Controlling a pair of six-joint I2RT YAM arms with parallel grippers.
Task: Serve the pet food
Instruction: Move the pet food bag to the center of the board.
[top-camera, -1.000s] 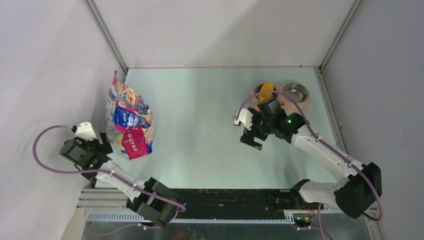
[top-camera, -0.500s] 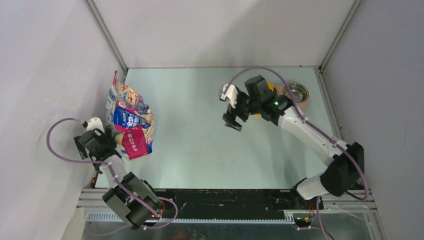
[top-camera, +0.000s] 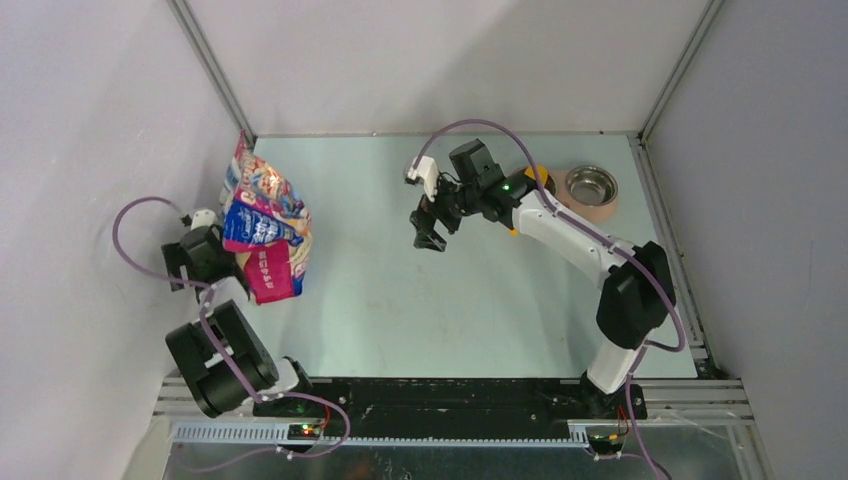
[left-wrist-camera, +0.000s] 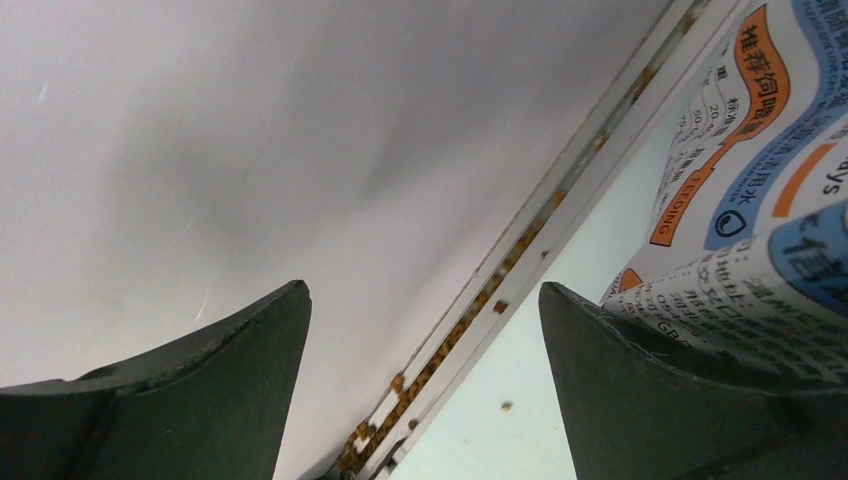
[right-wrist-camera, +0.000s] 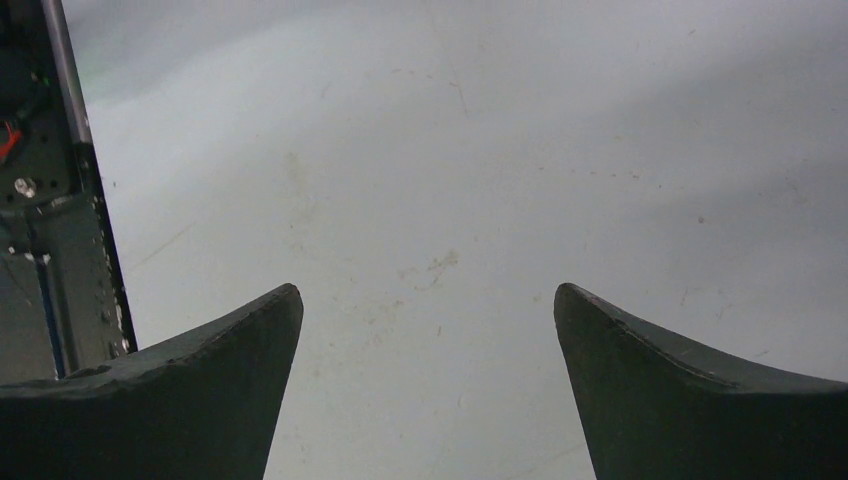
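Observation:
The glossy pink-and-blue bag stands crumpled by the left wall; its printed side fills the right of the left wrist view. Loose brown pellets of pet food lie in the rail at the foot of that wall, and one pellet sits on the table. My left gripper is at the bag's left edge, open, with nothing between its fingers; the bag leans on the outside of its right finger. My right gripper hangs open over bare table at mid-field.
A steel bowl sits in a pink stand at the back right. A yellow scoop lies beside it, partly hidden by the right arm. The enclosure's walls close in on three sides. The black strip along the table's front edge shows at the right wrist view's left edge.
The right gripper has swung left, away from the bowls, out over the middle of the table. The left arm has turned in to the bag's left edge, and the bag has shifted up and right.

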